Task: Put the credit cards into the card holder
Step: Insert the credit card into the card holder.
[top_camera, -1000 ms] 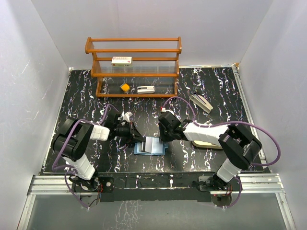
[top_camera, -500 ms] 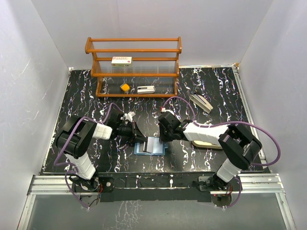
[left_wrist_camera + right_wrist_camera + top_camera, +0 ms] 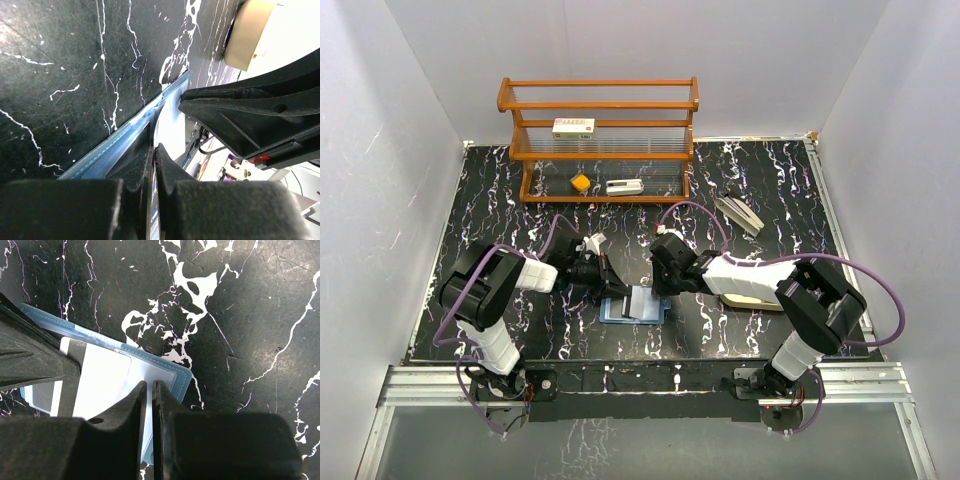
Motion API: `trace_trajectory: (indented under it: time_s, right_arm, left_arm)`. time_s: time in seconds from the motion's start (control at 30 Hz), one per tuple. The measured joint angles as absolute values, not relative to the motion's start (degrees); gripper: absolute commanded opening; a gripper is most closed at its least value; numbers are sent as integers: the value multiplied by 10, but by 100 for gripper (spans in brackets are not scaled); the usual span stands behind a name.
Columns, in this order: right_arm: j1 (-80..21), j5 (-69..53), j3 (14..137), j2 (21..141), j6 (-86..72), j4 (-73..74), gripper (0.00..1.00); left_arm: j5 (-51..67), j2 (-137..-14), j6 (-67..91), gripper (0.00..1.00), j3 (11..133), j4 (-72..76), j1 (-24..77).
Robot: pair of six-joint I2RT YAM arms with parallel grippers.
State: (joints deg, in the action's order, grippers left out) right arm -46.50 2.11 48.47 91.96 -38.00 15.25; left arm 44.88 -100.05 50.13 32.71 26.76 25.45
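Observation:
The blue card holder [image 3: 636, 306] lies open on the black marbled table between both arms. My left gripper [image 3: 607, 287] is shut on a thin credit card [image 3: 153, 165], seen edge-on between its pads, low over the holder's middle, near its back edge. A pale credit card [image 3: 105, 380] lies on the holder's light blue inside [image 3: 172, 377], its left end under the left gripper's fingers [image 3: 35, 360]. My right gripper [image 3: 148, 386] is shut but for a hairline gap, tips down on the holder's right half. I cannot tell whether it pinches any of it.
A tan oval tray [image 3: 752, 297] sits under the right forearm, right of the holder. At the back stands a wooden rack [image 3: 598, 140] with a white red-marked box [image 3: 573, 127], an orange piece [image 3: 580, 182] and a white item [image 3: 624, 186]. A grey object [image 3: 740, 215] lies back right.
My left gripper has crept a little to the right, closer to the holder, with the card in it. The right gripper has barely moved.

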Motion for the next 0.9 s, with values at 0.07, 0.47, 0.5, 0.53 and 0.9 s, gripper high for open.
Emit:
trace_trajectory:
  time_s: [0.07, 0.47, 0.5, 0.53, 0.9]
  right_arm:
    - [-465, 22, 485, 919, -381, 153, 14]
    - [-468, 16, 461, 867, -413, 178, 16]
    - [-469, 15, 458, 864, -415, 179, 16]
    - [-469, 15, 455, 863, -416, 178, 15]
    - [-470, 13, 437, 877, -419, 160, 11]
  left_arm:
    - [443, -1000, 505, 0, 327, 268, 257]
    - [400, -978, 521, 31, 319, 268, 265]
    - [398, -974, 522, 34, 319, 267, 267]
    - [396, -970, 521, 37, 320, 265, 268]
    - [325, -911, 467, 56, 361, 141, 269]
